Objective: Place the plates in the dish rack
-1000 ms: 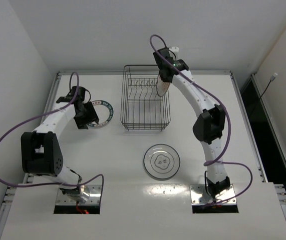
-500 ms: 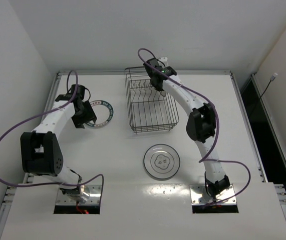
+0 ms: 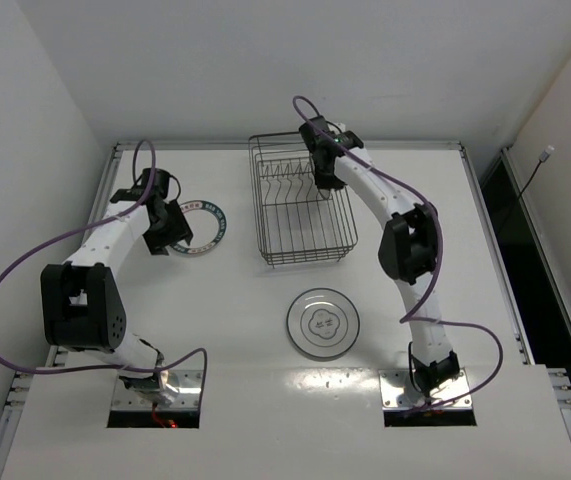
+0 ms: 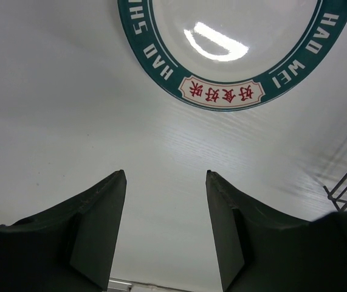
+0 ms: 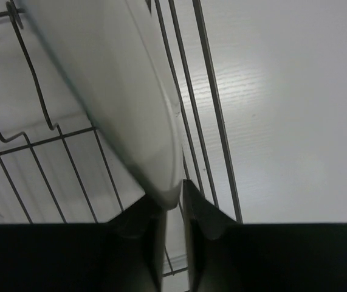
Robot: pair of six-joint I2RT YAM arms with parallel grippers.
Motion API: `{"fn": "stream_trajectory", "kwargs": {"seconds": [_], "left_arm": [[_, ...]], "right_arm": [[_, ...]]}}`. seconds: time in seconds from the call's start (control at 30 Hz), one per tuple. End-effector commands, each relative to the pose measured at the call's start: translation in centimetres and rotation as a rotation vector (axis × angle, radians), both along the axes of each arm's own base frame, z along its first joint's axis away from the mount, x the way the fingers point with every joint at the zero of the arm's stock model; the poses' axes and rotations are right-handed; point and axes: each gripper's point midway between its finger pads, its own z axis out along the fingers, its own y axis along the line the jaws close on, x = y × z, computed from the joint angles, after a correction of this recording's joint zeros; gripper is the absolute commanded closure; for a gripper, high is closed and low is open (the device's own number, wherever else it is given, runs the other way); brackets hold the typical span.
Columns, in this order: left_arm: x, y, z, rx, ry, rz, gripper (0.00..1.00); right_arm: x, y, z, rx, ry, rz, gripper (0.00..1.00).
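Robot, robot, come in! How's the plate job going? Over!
Left end effector open, just short of teal-rimmed plate. Right end effector shut on third plate, on edge in dish rack. Flower plate flat on table. Nothing in the way.

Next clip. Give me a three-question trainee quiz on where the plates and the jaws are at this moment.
1. True or false: the teal-rimmed plate is standing in the dish rack.
2. What do the right jaws hold? A) the rim of the held plate inside the rack; B) a rack wire; C) nothing.
3. How many plates lie flat on the table?

Key
1. False: it lies flat on the table left of the rack, with the open left jaws near it.
2. A.
3. Two: the teal-rimmed plate and the flower-outline plate.
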Motion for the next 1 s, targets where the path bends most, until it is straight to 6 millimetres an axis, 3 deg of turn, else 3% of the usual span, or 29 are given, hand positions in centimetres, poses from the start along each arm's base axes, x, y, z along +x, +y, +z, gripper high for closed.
{"fn": "stream_trajectory", "kwargs": {"seconds": [0.0, 0.13, 0.17, 0.2, 0.33, 0.43, 0.57, 0.6, 0.73, 0.83, 0.97], "left_arm": [[1.4, 0.2, 1.0, -0.011, -0.063, 0.014, 0.48], [2.2, 0.0, 1.3, -0.02, -0.098, 0.009, 0.48], [2.4, 0.0, 1.4, -0.016, -0.106, 0.001, 0.48], [2.9, -0.2, 1.3, -0.027, -0.115, -0.004, 0.48], [3.9, -0.3, 0.7, -0.049, -0.137, -0.006, 0.48], [4.1, -0.3, -0.6, -0.075, -0.124, 0.015, 0.48], [4.1, -0.5, -2.9, -0.124, -0.091, 0.035, 0.48], [3.9, 0.0, -3.5, -0.128, -0.08, 0.06, 0.48], [3.7, 1.1, -6.4, -0.226, -0.038, 0.112, 0.48], [3.7, 1.8, -7.3, -0.276, -0.038, 0.154, 0.48], [4.0, 2.3, -7.6, -0.36, -0.08, 0.175, 0.48]], "right_arm": [[-1.3, 0.4, 0.2, 0.089, 0.056, 0.003, 0.81], [-1.5, -0.1, 0.5, 0.127, 0.075, -0.009, 0.79], [-1.6, 0.1, 1.2, 0.147, 0.064, -0.011, 0.76], [-1.5, -0.4, 2.4, 0.157, 0.043, -0.018, 0.67], [-1.9, -0.6, 5.3, 0.177, -0.004, -0.014, 0.58], [-2.3, -1.8, 8.3, 0.184, -0.045, -0.013, 0.47], [-4.2, -2.5, 11.5, 0.198, -0.071, 0.002, 0.43], [-4.8, -2.8, 13.3, 0.204, -0.103, 0.014, 0.41], [-7.5, -1.3, 15.3, 0.305, -0.133, 0.168, 0.37], [-9.2, -1.7, 15.5, 0.336, -0.13, 0.194, 0.33], [-12.4, -2.9, 12.4, 0.332, -0.037, 0.187, 0.32]]}}
